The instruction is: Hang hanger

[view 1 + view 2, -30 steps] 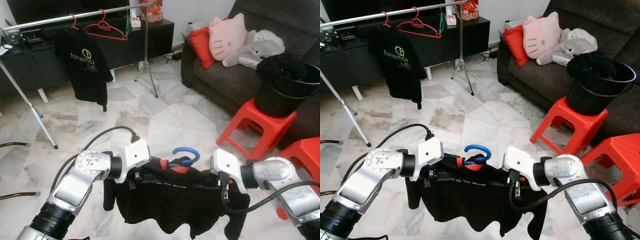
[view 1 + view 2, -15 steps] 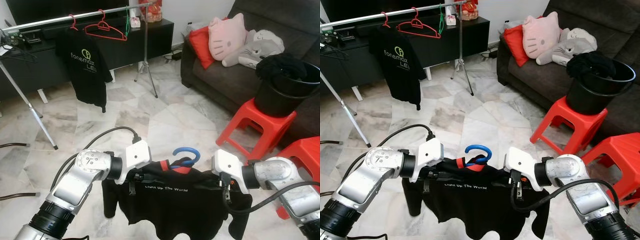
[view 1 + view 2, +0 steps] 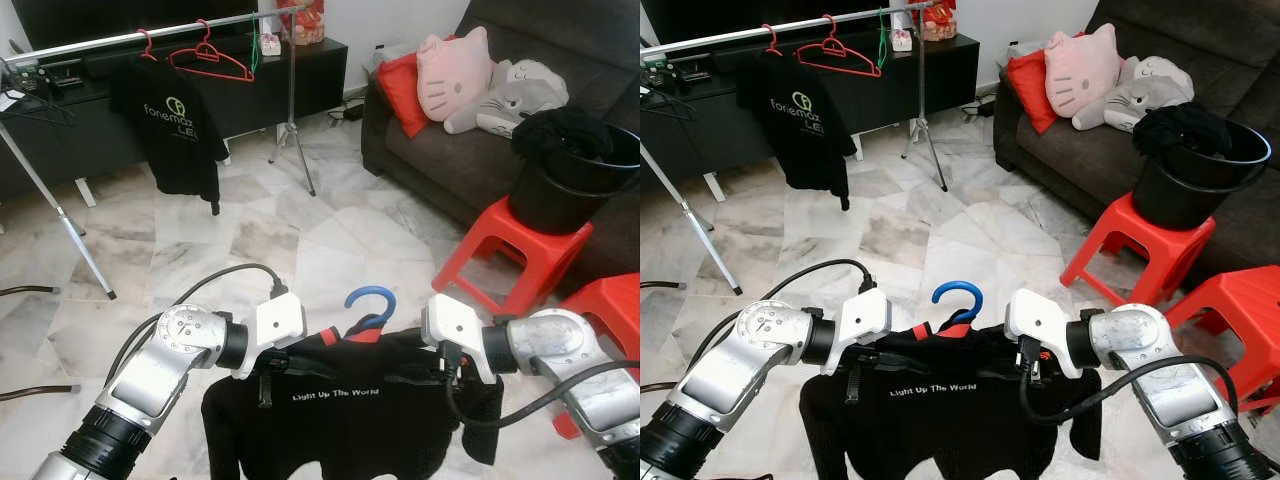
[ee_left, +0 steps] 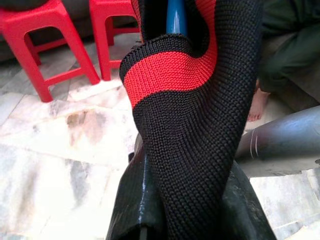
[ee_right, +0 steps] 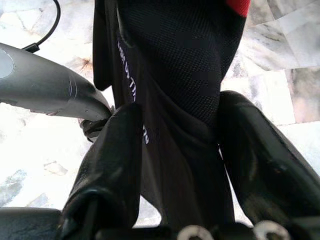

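Two pincers, left pincer (image 3: 290,352) and right pincer (image 3: 432,352), grip the shirt (image 3: 345,420) on its hanger (image 3: 372,305).

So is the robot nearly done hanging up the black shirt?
About halfway. Done: the black shirt is already on the blue hanger, whose hook pokes out of the collar. In hand: the left pincer and the right pincer each pinch a shoulder of it, holding it up. Left: carry it across the floor to the clothes rail, where another black shirt hangs, and hook it on.
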Motion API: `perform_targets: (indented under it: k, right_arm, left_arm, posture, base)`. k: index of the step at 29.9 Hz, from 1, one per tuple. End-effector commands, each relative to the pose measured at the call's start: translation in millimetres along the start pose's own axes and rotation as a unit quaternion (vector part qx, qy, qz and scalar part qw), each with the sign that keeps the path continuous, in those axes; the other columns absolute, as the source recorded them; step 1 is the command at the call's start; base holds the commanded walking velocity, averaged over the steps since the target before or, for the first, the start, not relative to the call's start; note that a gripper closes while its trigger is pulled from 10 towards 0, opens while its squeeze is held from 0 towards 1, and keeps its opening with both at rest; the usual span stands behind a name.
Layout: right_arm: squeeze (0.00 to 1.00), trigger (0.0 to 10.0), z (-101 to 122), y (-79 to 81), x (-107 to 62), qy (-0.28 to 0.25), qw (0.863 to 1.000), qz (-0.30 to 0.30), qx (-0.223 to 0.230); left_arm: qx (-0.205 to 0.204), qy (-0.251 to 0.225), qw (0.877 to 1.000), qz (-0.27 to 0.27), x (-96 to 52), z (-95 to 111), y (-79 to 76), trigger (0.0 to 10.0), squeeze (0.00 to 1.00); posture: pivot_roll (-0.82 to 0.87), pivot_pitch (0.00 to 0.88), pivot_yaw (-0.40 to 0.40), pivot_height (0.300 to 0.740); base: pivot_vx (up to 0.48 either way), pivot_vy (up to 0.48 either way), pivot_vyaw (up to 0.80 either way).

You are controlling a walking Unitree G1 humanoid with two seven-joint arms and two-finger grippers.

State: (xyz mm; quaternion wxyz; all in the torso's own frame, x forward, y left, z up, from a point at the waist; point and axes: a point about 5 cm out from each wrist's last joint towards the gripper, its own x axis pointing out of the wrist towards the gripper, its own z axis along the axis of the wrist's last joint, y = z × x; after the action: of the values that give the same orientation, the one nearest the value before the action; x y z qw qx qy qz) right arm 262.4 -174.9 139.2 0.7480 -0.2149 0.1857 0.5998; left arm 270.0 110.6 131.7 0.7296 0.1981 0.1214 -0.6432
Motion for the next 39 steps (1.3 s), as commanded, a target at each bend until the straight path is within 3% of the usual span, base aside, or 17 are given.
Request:
perform_targets:
  k: [1, 10, 11, 13, 19, 25, 28, 33, 35, 39]
  right_arm:
    - [1.0, 10.0, 5.7, -1.3, -6.1, -0.001, 1.0, -0.008, -0.013]
    - [1.0, 10.0, -3.9, -15.6, -28.2, 0.09, 0.99, -0.096, -0.044]
    - [0.0, 10.0, -11.2, -16.9, -33.2, 0.124, 0.985, -0.108, -0.049]
    - [0.0, 10.0, -18.8, -18.0, -38.0, 0.149, 0.98, -0.12, -0.047]
    - [0.0, 10.0, -22.0, -19.1, -40.5, 0.147, 0.979, -0.134, -0.037]
    - [0.0, 10.0, -22.2, -29.9, -45.6, 0.158, 0.969, -0.185, -0.042]
    - [0.0, 10.0, -31.2, -30.6, -46.4, 0.174, 0.964, -0.202, -0.022]
    - [0.0, 10.0, -32.0, -29.4, -43.5, 0.155, 0.965, -0.212, -0.004]
    - [0.0, 10.0, -27.3, -27.9, -38.6, 0.125, 0.969, -0.212, 0.006]
    - [0.0, 10.0, -28.6, -25.9, -36.1, 0.125, 0.97, -0.207, 0.007]
  left_arm:
    - [0.017, 0.005, 1.0, 0.021, -6.9, 3.9, 8.4, 0.0, 0.0]
    - [0.012, 0.028, 0.997, 0.076, -20.1, -7.6, 19.9, 0.0, 0.0]
    - [0.005, 0.027, 0.996, 0.083, -23.3, -9.3, 21.4, 0.0, 0.0]
    - [-0.001, 0.021, 0.996, 0.088, -28.9, -8.8, 23.5, 0.0, 0.0]
    - [-0.001, 0.023, 0.996, 0.091, -38.5, -8.3, 27.0, 0.0, 0.0]
    - [-0.007, 0.03, 0.995, 0.093, -50.6, -9.5, 31.2, 0.0, 0.0]
    - [-0.027, -0.008, 0.995, 0.091, -60.6, -2.7, 31.4, 0.0, 0.0]
    - [-0.035, -0.024, 0.995, 0.095, -68.3, -0.3, 32.3, 0.0, 0.0]
    - [-0.042, -0.044, 0.994, 0.091, -72.3, 2.7, 32.8, 0.0, 0.0]
    - [-0.044, -0.048, 0.994, 0.084, -72.2, 3.0, 32.0, 0.0, 0.0]
  posture:
    - [-0.05, 0.0, -0.045, 0.74]
    - [-0.06, 0.0, -0.042, 0.74]
    - [-0.06, 0.0, -0.042, 0.74]
    - [-0.06, 0.0, -0.042, 0.74]
    - [-0.06, 0.0, -0.042, 0.74]
    - [-0.06, 0.0, -0.042, 0.74]
    - [-0.07, 0.0, -0.038, 0.74]
    - [-0.07, 0.0, -0.038, 0.74]
    - [-0.07, 0.0, -0.038, 0.74]
    - [-0.07, 0.0, -0.036, 0.74]
  base:
    - [0.0, 0.0, 0.0]
    - [0.0, 0.0, 0.0]
    - [0.0, 0.0, 0.0]
    - [0.0, 0.0, 0.0]
    - [0.0, 0.0, 0.0]
    - [0.0, 0.0, 0.0]
    - [0.0, 0.0, 0.0]
    - [0.0, 0.0, 0.0]
    - [0.0, 0.0, 0.0]
    - [0.0, 0.0, 0.0]
